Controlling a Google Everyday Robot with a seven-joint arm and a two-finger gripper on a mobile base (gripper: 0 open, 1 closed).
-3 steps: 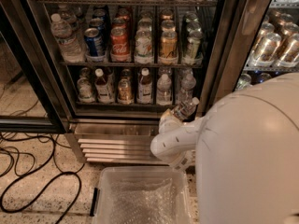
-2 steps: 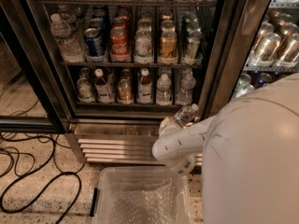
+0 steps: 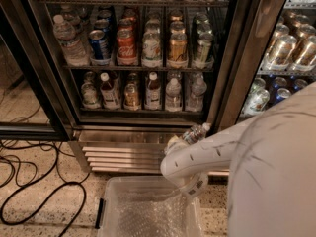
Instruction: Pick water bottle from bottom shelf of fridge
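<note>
My gripper has jaws closed on the tilted water bottle; position: outside the fridge, below the bottom shelf.

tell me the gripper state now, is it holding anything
Gripper: closed on the water bottle, holding it tilted, low in front of the fridge.

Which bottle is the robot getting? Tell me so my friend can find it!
Find the big glass-fronted fridge, then look just below its bottom shelf, in front of the steel base. There the gripper, at the end of the white arm, meets the water bottle: the only bottle tilted and outside the fridge.
</note>
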